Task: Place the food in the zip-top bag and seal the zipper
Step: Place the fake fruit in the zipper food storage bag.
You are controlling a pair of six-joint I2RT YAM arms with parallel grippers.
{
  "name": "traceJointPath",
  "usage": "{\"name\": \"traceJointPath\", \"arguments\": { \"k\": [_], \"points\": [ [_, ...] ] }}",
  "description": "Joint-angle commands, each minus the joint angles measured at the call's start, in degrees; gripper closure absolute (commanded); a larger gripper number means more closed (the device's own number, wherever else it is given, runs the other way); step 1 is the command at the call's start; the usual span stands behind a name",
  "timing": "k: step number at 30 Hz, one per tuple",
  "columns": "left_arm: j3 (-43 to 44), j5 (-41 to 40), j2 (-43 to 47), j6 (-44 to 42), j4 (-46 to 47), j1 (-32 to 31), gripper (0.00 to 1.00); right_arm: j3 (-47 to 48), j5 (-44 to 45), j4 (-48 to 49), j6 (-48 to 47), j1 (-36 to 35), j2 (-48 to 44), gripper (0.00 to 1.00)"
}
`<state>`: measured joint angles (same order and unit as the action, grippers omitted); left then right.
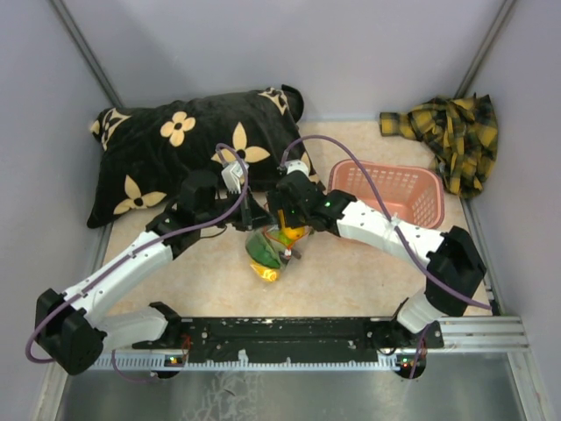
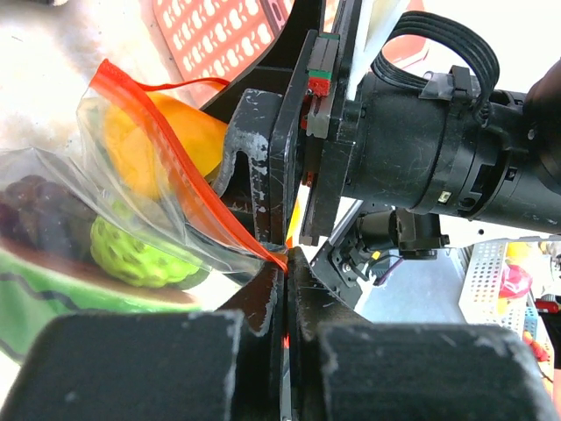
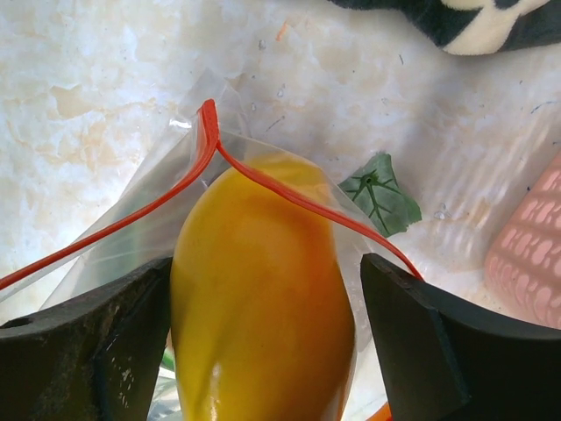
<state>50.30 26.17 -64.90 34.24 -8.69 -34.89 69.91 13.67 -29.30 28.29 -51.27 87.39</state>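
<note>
The left gripper (image 1: 248, 219) and right gripper (image 1: 282, 217) meet above the food-filled zip-top bag (image 1: 267, 253).

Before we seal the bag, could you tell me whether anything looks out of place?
Yes: the dark green leafy piece seems to lie on the table outside the zip-top bag, beside its mouth, while the mango sits at the open zipper.

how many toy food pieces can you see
6: mango at the bag's mouth; green ball, dark purple piece and striped green piece deeper in the bag; a yellow piece at the bag's bottom end; a leaf beside the bag. More may be hidden.
</note>
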Motion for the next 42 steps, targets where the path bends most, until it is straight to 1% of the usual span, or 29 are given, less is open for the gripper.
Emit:
{"name": "traceJointPath", "arguments": {
  "k": [1, 7, 14, 21, 27, 37, 42],
  "points": [
    [-1.53, -8.77, -0.95, -1.98, -3.47, 1.8, 1.0, 5.75, -2.75, -0.81, 0.18, -1.84, -7.09, 0.17],
    [-1.65, -8.44, -0.93, -1.97, -3.35, 2.09, 1.0, 6.94, -1.14, -2.71, 0.18, -1.83, -7.45, 0.17],
    [-2.01, -8.94, -0.3, -1.73, -3.56, 2.31, 1.0, 6.64, 1.55, -2.73, -0.65, -1.84, -8.58, 0.17],
    [-2.69, -10.41, 1.16, -1.44, -3.88, 2.72, 1.0, 4.23, 2.28, -1.98, -2.89, -1.82, -7.04, 0.24],
    [-4.31, -10.89, 2.27, -0.38, -3.17, 3.41, 1.0, 3.16, 1.97, -1.46, -2.56, -1.82, -6.54, 0.24],
    [-4.68, -8.46, 2.48, -0.59, -1.77, 3.69, 1.0, 5.84, -4.05, 0.75, -3.19, -1.84, -6.3, 0.2],
    [-4.64, -6.49, 3.26, -0.81, -0.54, 3.68, 1.0, 6.62, -7.74, 1.65, -3.2, -1.86, -5.97, 0.26]
  ]
}}
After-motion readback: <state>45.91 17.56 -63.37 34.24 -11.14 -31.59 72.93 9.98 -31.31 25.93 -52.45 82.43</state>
